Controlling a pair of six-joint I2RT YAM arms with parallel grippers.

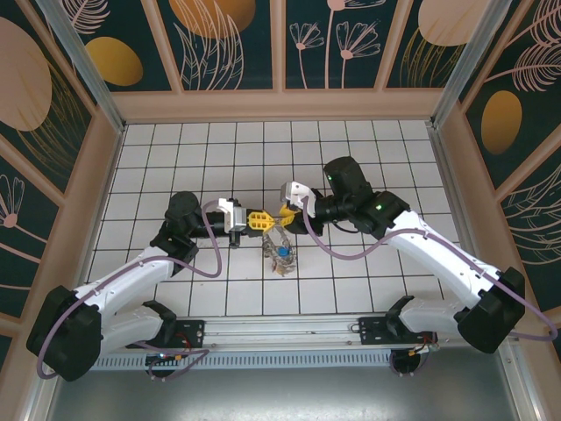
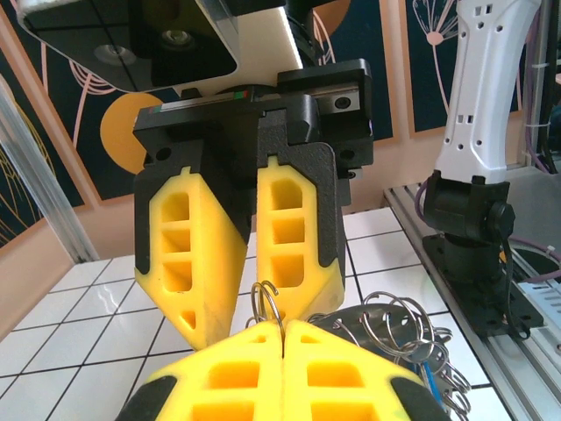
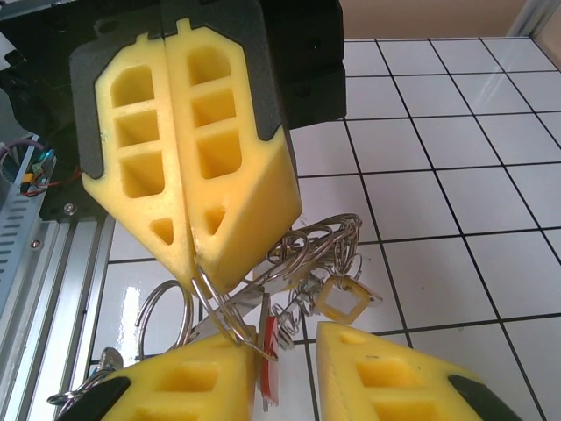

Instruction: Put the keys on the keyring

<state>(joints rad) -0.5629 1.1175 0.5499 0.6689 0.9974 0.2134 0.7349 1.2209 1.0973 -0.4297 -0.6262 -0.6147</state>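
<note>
My left gripper (image 1: 256,219) is shut on the keyring (image 2: 266,303), a thin wire ring that sticks up from between its yellow fingertips. Right opposite stands my right gripper (image 1: 287,210), tip to tip with the left and open. In the right wrist view, a red-headed key (image 3: 270,364) lies against my right gripper's (image 3: 294,344) left finger, where the keyring's (image 3: 215,307) wire passes. A yellow-headed key (image 3: 337,300) and several small rings hang in a tangle behind it. The bunch of keys (image 1: 281,252) dangles below both grippers, well above the tiles.
White tiled floor (image 1: 368,158) stretches all around, closed in by wooden-edged patterned walls (image 1: 263,103). A metal rail (image 1: 280,331) with both arm bases runs along the near edge. The right arm's base (image 2: 465,237) shows behind the bunch in the left wrist view.
</note>
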